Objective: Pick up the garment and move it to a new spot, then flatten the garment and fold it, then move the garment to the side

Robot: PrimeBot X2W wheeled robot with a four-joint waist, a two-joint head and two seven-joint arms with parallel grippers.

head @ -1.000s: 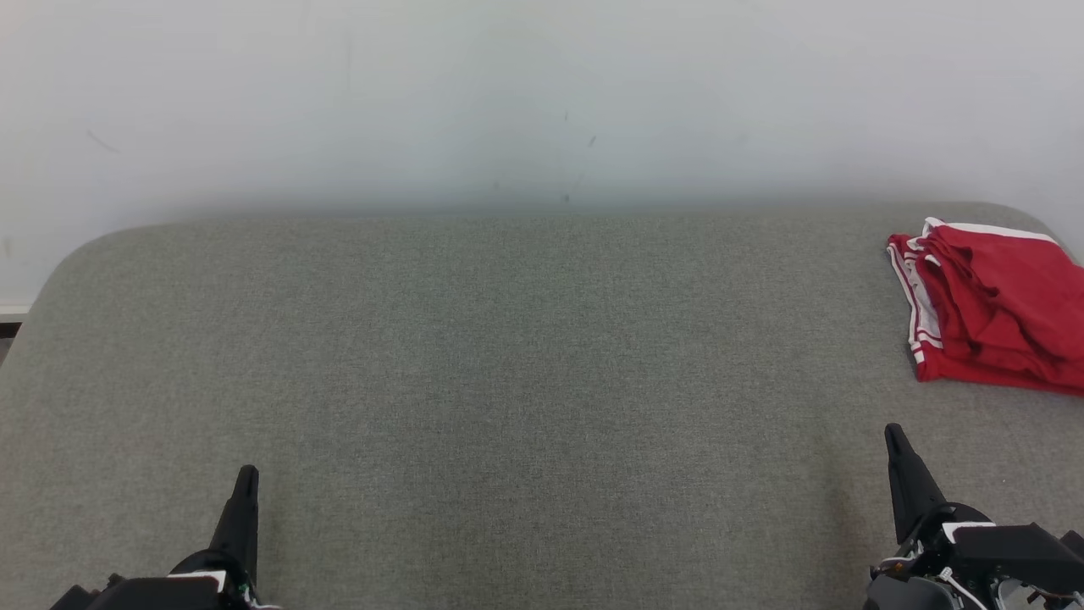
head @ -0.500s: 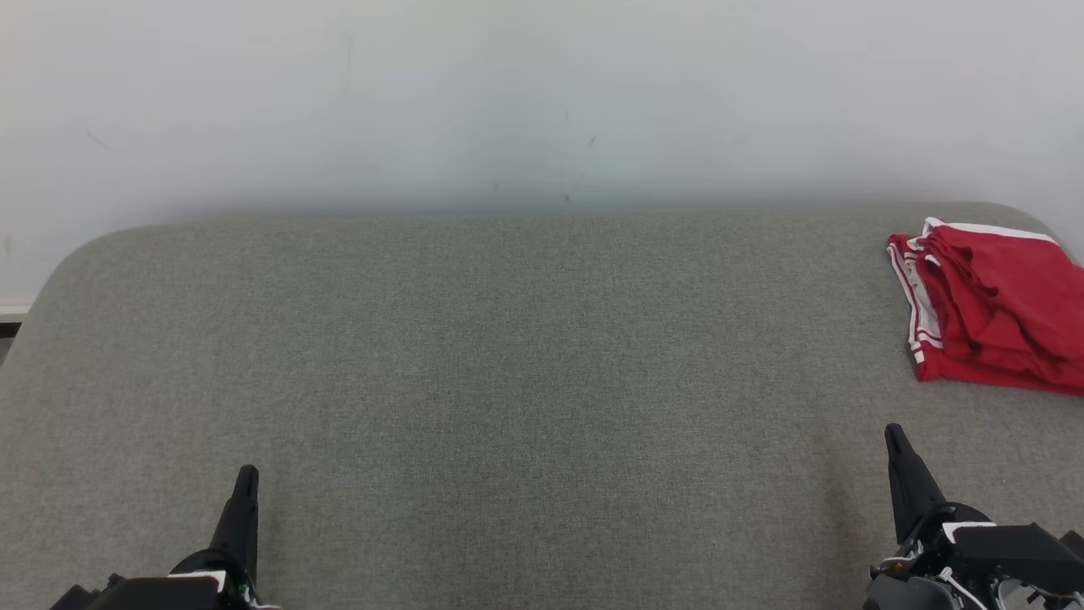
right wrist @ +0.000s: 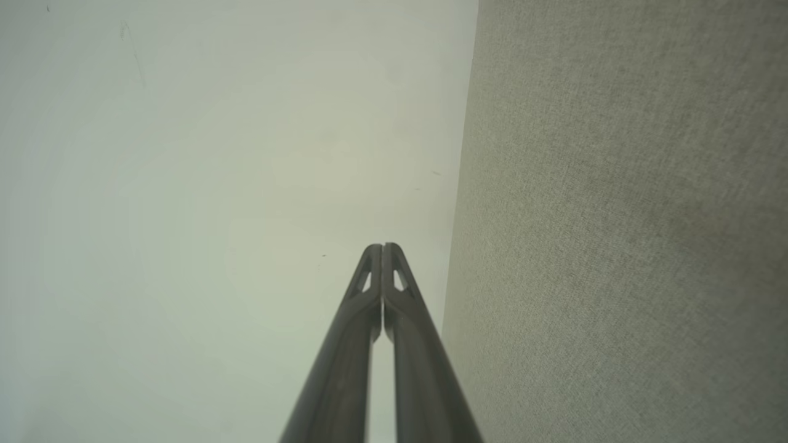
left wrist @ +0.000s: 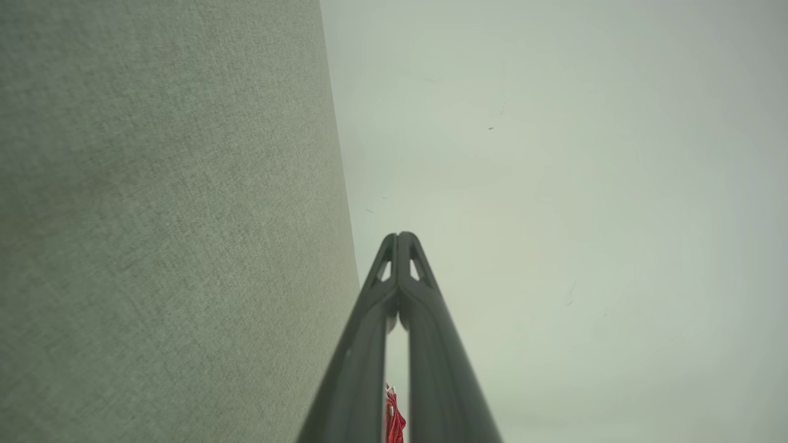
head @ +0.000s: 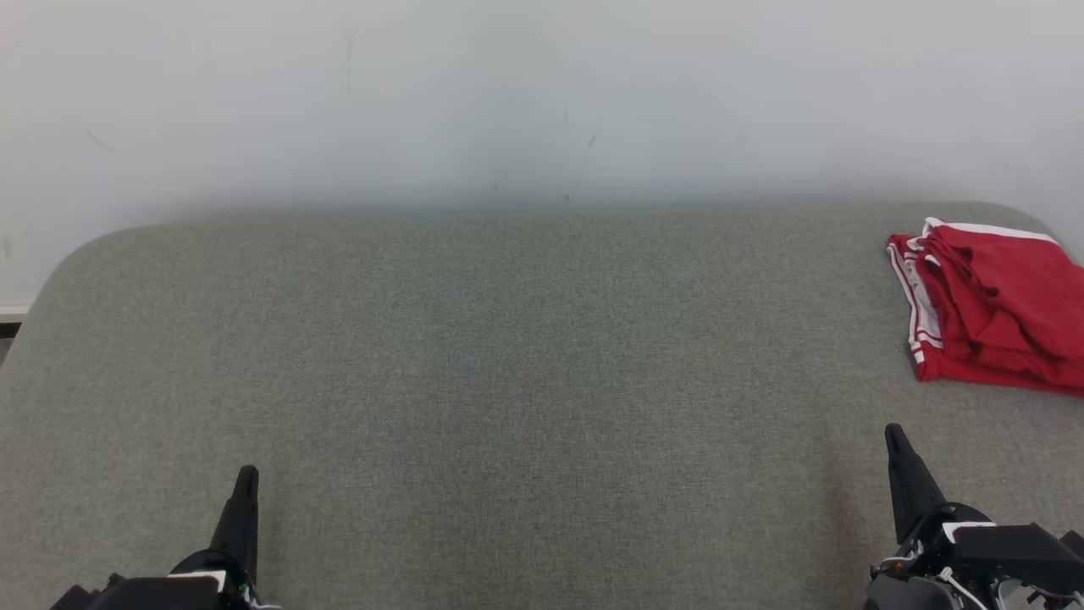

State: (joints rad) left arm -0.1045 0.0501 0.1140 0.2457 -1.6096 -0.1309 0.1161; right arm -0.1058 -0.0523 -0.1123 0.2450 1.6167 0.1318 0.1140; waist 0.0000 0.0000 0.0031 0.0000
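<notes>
Nearest, at the lower left of the head view: left hand, both dark fingers pressed together tip to tip, gripping nothing, low by the near edge of the desk. Same at the lower right: right hand, fingers closed flat against each other, empty, tips aimed away from the robot. Borne out in both wrist views: no gap at the tips, nothing pinched between them. Beyond the hands, a wide stretch of grey fabric-topped desk. Farther out, at the far right corner and partly cut by the frame edge: garment, red with white trim, lying in compact stacked layers, well apart from the left hand, ahead and to the right of the right hand, touching neither. Behind everything, a pale wall. Judging by that layered lie at the edge: folding apparently done and the pile set aside, so probably the tail end of the last step, hands at rest. Little called for next beyond keeping off the pile. Should more tidying be wanted: opening the right hand, reaching forward and rightward, and taking the near hem without pulling the layers apart.
</notes>
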